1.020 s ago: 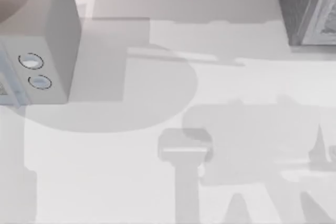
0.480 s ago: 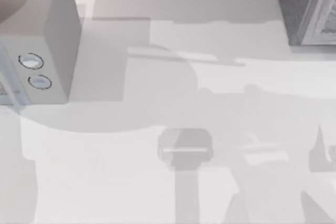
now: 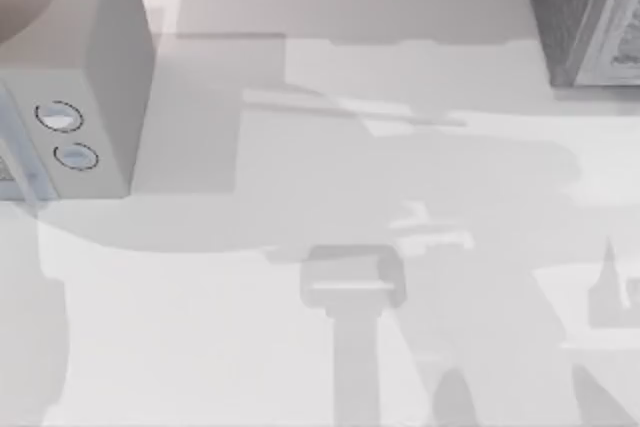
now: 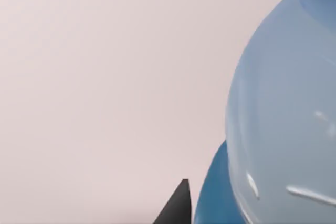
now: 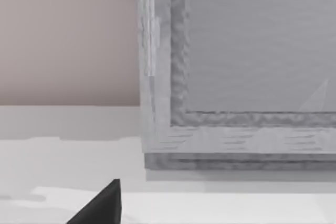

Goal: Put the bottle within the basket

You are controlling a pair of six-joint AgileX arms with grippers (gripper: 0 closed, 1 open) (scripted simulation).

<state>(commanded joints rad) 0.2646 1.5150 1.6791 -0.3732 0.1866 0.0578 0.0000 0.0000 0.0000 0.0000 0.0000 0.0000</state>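
1. The bottle (image 4: 283, 108) is looming right against the left pincer's dark fingertip (image 4: 176, 205); grip state: cannot tell.
2. The right pincer's fingertip (image 5: 102, 205) is facing a grey framed box (image 5: 236, 77) on the bench (image 3: 300, 367).
3. Step, judged: carrying; next, locating the basket.

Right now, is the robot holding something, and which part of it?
It cannot be told. The bottle sits very close beside the left gripper's dark fingertip, but no grip on it shows. The right gripper's fingertip touches nothing.
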